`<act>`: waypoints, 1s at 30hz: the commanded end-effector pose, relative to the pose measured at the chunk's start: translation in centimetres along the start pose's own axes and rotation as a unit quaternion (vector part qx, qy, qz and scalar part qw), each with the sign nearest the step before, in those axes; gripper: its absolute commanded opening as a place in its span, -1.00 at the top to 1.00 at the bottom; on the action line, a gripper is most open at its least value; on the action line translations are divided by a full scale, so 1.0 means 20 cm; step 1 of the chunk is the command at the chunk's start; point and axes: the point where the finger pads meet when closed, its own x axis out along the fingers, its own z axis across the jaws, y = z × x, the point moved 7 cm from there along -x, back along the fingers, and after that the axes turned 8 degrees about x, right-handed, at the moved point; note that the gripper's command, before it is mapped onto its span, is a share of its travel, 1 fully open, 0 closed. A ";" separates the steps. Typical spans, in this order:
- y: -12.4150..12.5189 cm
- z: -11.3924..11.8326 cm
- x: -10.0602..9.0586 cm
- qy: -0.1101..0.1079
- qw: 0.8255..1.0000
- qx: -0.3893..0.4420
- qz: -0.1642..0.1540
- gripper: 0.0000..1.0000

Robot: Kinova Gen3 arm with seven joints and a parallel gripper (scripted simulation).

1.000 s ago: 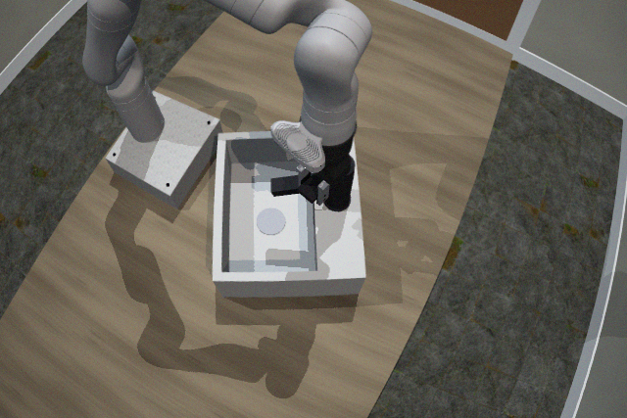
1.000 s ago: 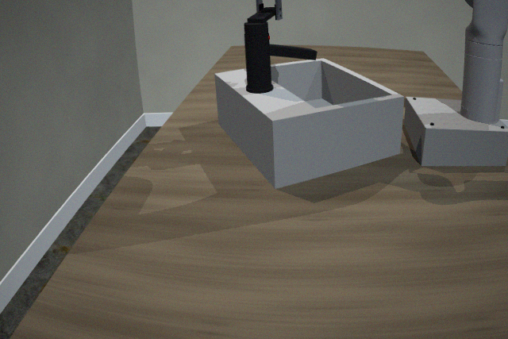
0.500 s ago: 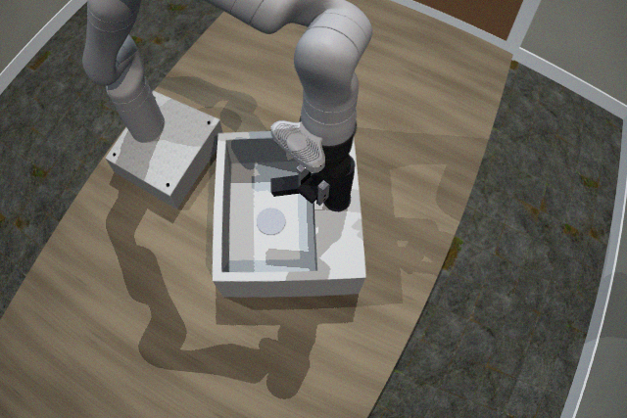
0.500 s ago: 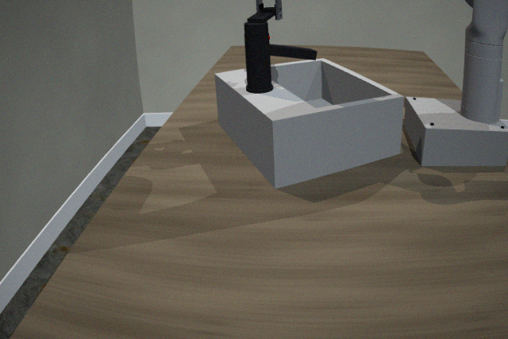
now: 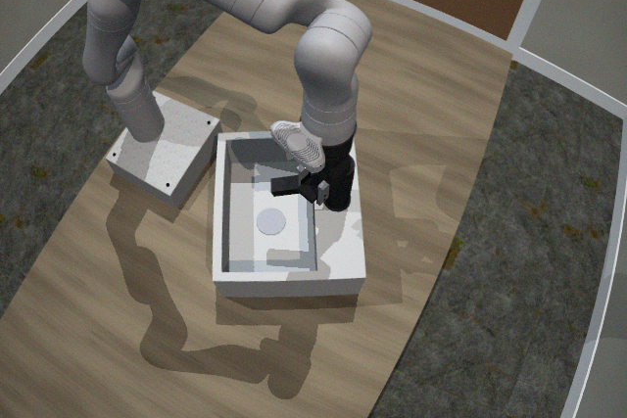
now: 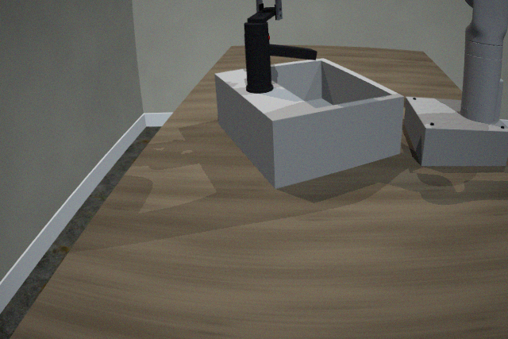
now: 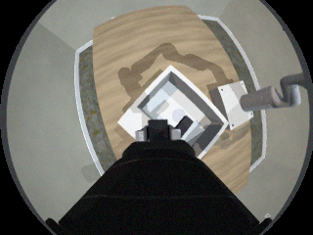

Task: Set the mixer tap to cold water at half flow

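Observation:
A black mixer tap (image 6: pixel 257 56) stands upright on the rim of a grey sink (image 6: pixel 311 117); its spout (image 6: pixel 292 52) reaches out over the basin. A red dot (image 6: pixel 268 36) shows on the tap body near the top. The black lever (image 6: pixel 262 16) on top is tilted a little upward. My gripper (image 6: pixel 268 9) comes straight down from above and is shut on the lever. In the top view the gripper (image 5: pixel 316 191) sits over the tap (image 5: pixel 338 184), and the wrist hides most of the lever. In the wrist view my own black body (image 7: pixel 159 210) hides part of the tap; the sink (image 7: pixel 172 114) lies below.
The arm's grey base block (image 5: pixel 165 153) stands beside the sink, also seen in the exterior view (image 6: pixel 455 132). A round drain (image 5: pixel 270 221) lies in the basin floor. The wooden table top (image 6: pixel 246 244) ends short of a wall on the left.

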 end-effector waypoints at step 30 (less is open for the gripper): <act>-0.01 0.00 -0.04 0.001 1.000 0.000 0.000 1.00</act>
